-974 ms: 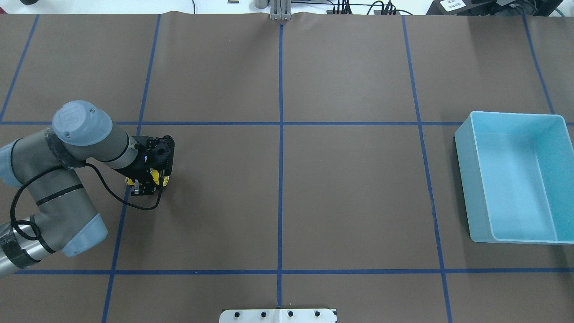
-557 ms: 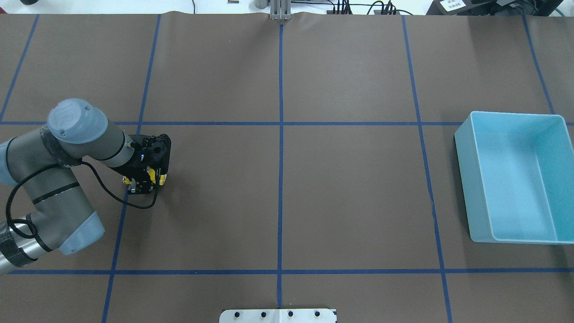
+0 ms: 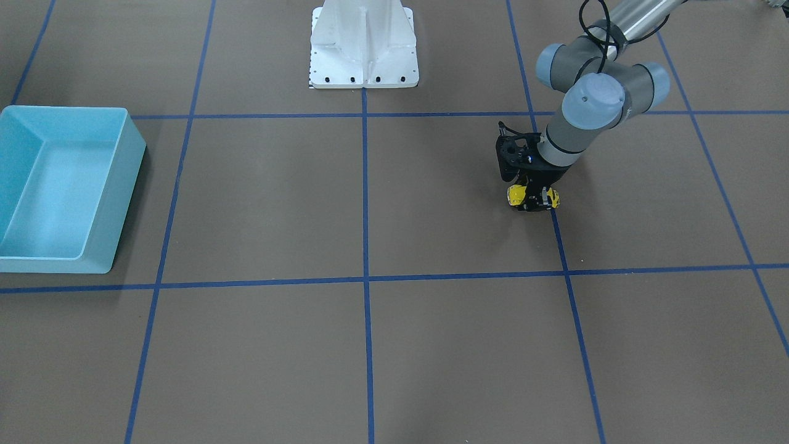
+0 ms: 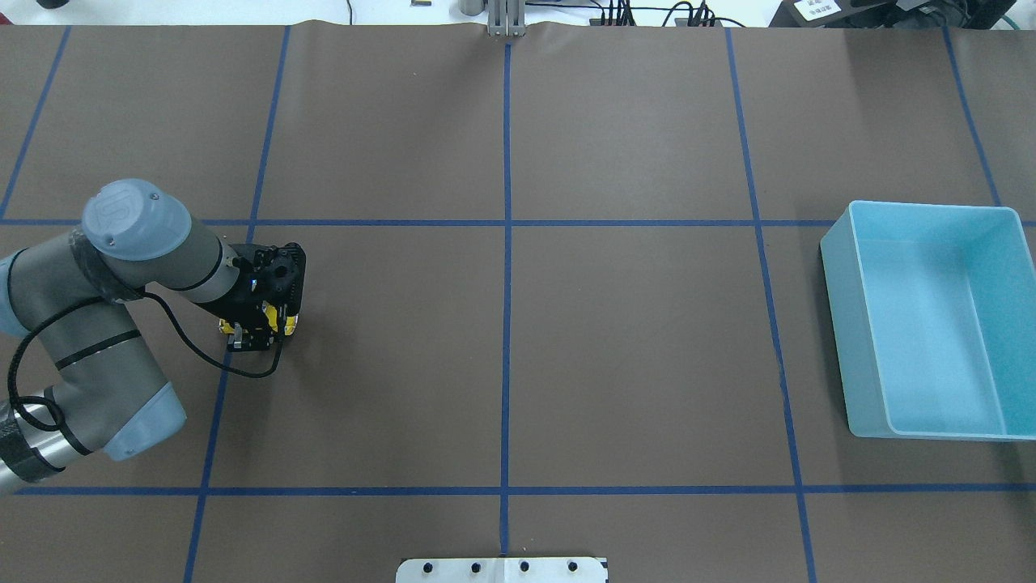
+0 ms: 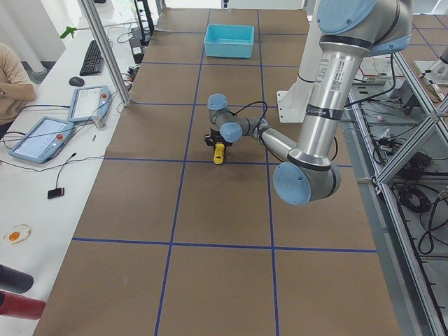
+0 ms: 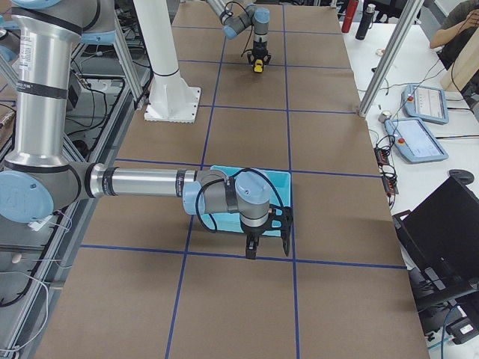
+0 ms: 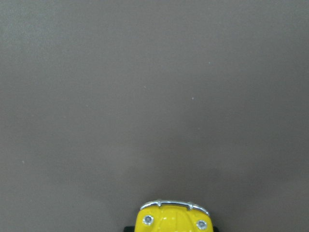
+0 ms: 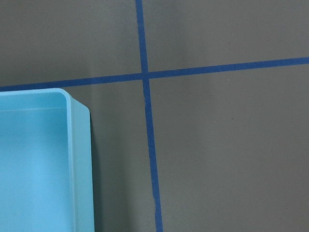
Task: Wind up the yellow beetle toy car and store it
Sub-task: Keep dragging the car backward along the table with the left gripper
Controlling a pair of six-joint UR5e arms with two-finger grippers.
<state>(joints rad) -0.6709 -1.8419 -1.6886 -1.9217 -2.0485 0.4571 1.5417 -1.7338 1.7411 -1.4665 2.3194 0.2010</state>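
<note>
The yellow beetle toy car point(image 4: 289, 324) stands on the brown table at the left, across a blue tape line. My left gripper point(image 4: 253, 330) points down over it and is shut on its body, so yellow shows on both sides of the fingers. The front view shows the car point(image 3: 515, 195) under the gripper point(image 3: 533, 198). The left wrist view shows its rounded end with silver bumper point(image 7: 175, 220) at the bottom edge. My right gripper point(image 6: 251, 243) hangs by the bin in the exterior right view only; it is open.
A light blue open bin point(image 4: 838, 324) stands at the table's far right and nothing shows inside it. It also shows in the front view point(image 3: 126, 185) and the right wrist view point(image 8: 79, 164). The white robot base point(image 3: 363, 43) is at the table's near edge.
My left gripper and the yellow car in it have slid a little to the overhead view's left along the table. The bin has not moved.
</note>
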